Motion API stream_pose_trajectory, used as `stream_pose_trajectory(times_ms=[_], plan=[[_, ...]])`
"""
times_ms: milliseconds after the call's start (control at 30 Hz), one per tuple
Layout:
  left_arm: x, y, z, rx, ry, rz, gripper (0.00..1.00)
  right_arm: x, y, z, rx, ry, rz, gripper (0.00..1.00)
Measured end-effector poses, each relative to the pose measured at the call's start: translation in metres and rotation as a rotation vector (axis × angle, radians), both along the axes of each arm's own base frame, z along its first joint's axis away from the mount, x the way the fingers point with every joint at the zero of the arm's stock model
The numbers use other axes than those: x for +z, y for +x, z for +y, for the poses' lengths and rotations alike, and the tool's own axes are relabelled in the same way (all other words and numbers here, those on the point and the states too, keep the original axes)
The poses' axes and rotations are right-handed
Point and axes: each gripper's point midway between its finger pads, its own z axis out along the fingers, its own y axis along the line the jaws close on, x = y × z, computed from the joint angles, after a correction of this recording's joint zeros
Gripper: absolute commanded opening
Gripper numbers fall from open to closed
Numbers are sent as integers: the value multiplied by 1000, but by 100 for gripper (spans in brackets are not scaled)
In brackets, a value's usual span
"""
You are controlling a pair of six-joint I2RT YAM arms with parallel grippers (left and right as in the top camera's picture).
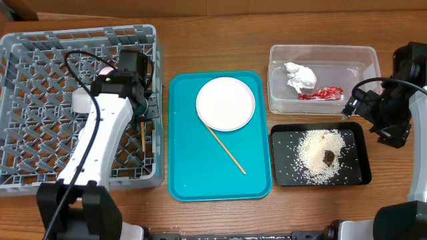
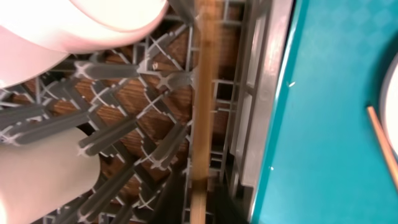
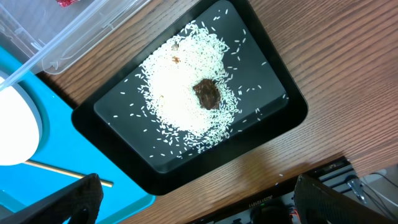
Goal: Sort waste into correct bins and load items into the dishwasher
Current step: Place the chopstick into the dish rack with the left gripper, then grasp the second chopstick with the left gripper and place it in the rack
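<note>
The grey dish rack (image 1: pixel 40 47) stands at the left. My left gripper (image 1: pixel 143 115) is low over its right edge, opening around a wooden chopstick (image 2: pixel 203 93) that points down into the lattice (image 2: pixel 124 124). A pinkish bowl (image 2: pixel 93 18) and a white cup (image 1: pixel 83 101) sit in the rack. The pale plate (image 1: pixel 225 103) and a second chopstick (image 1: pixel 227 151) lie on the teal tray. The clear tub (image 1: pixel 360 57) holds the white paper wad (image 1: pixel 300 75) and the red wrapper (image 1: pixel 321 93). The black tray (image 1: pixel 283 175) holds rice (image 3: pixel 180 93) and a brown lump (image 3: pixel 207 93). My right gripper (image 3: pixel 199 208) is open and empty.
The teal tray (image 1: pixel 193 180) lies between the rack and the two bins. The right arm (image 1: pixel 387 117) hovers off the right end of the black tray, near the table's right side. A black cable loops over the rack (image 1: pixel 80 57).
</note>
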Motion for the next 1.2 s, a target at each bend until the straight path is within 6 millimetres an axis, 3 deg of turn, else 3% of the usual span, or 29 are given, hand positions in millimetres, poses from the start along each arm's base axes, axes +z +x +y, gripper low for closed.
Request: stream_pose_trajectory(times_ms=[67,200,300,367,433,467,533,633,700,767,900,933,1033,1067,1200], plan=[[-4,0,0,-6,0,13,57,0,0,0,0,0,0,100],[-3,-10,0,4,-2,52,58,0,0,0,0,0,0,100],[12,-9,-16,12,-62,30,57,0,0,0,0,0,0,100],[20,-8,-40,-20,-115,4,56,0,0,0,0,0,0,100],[25,-12,-84,-81,-173,-12,60,0,0,0,0,0,0,100],[24,-21,-123,-121,-222,-8,60,0,0,0,0,0,0,100],[19,-25,-154,-93,-260,-20,59,0,0,0,0,0,0,100],[-20,-41,-199,-81,-267,46,59,0,0,0,-1,0,0,100],[-51,-51,-216,-81,-239,109,58,0,0,0,0,0,1,100],[-76,-59,-221,-57,-205,171,57,0,0,0,0,0,0,100],[-109,-69,-218,-15,-156,254,56,0,0,0,0,0,0,100],[-113,-70,-218,-8,-150,262,53,0,0,0,0,0,1,100],[-117,-70,-217,11,-148,267,14,0,0,0,0,0,0,100],[-118,-71,-216,13,-143,273,8,0,0,0,0,0,1,100],[-118,-76,-209,30,-123,301,4,0,0,0,0,0,1,100]])
